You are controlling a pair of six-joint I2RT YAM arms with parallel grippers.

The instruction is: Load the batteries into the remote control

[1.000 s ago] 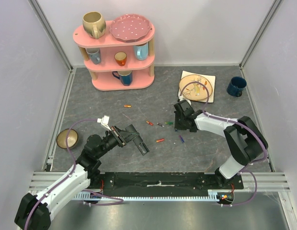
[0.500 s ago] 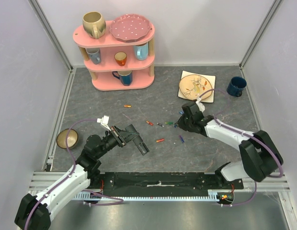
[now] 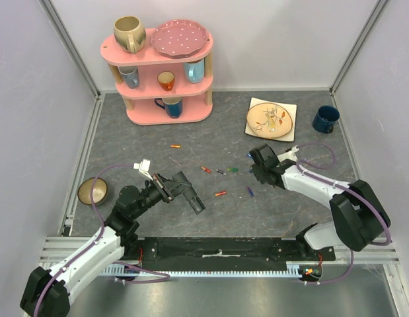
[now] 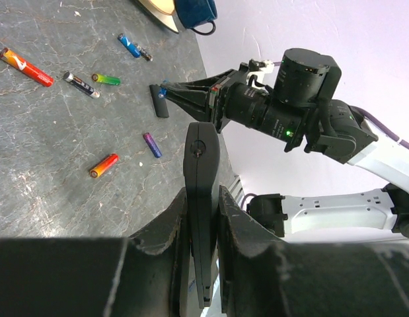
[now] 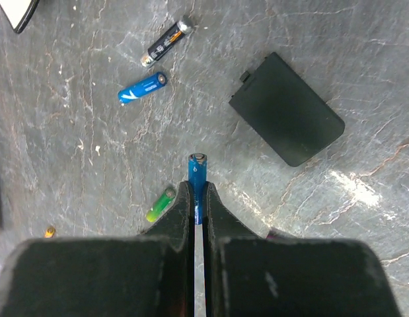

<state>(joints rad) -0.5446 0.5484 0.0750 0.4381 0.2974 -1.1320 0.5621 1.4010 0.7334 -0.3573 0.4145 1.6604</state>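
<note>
My left gripper is shut on the remote control, a slim black bar held edge-up above the table. Just above the table, my right gripper is shut on a blue battery whose tip sticks out past the fingertips. Loose batteries lie on the grey table: green, blue, dark, red, orange, purple, and a small orange one farther back.
A flat black battery cover lies beside the right gripper. A pink shelf with mugs and a plate stands at the back left. A plate, a blue mug and a bowl sit near the table's edges.
The right arm's wrist has swung round to the right and risen a little, and its jaws have shut on the blue battery. The left arm and the remote have not moved.
</note>
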